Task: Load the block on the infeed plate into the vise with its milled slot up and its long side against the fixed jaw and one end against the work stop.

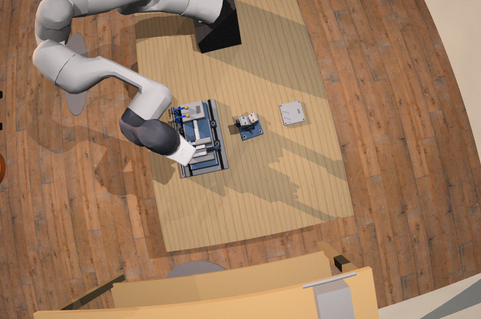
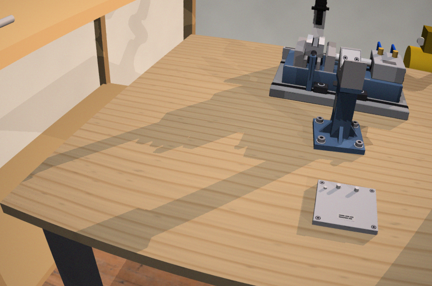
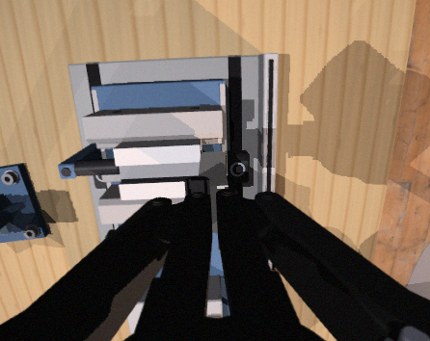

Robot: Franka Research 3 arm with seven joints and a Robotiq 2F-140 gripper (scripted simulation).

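The part (image 1: 199, 152) (image 2: 320, 42) (image 3: 156, 155) lies between the vise jaws, milled slot up. Its long side is beside the fixed jaw (image 2: 299, 53) (image 3: 153, 126); whether they touch I cannot tell. A wider gap shows toward the moving jaw (image 2: 329, 56) (image 1: 202, 140). The black work stop (image 3: 95, 168) (image 2: 313, 53) reaches the part's near end and appears to meet it. The low bars are mostly hidden. My gripper (image 2: 319, 23) (image 3: 212, 170) is shut and empty, down against the part's far end; in the wrist view a fingertip overlaps that end. The hand hides it in the top view.
The V-block (image 1: 248, 119) (image 2: 353, 75) stands on its blue post beside the vise. The infeed plate (image 1: 292, 114) (image 2: 343, 202) lies beyond it with three pins and no part. The air cylinder (image 1: 194, 111) (image 2: 387, 68) with blue hoses is at the vise's other end.
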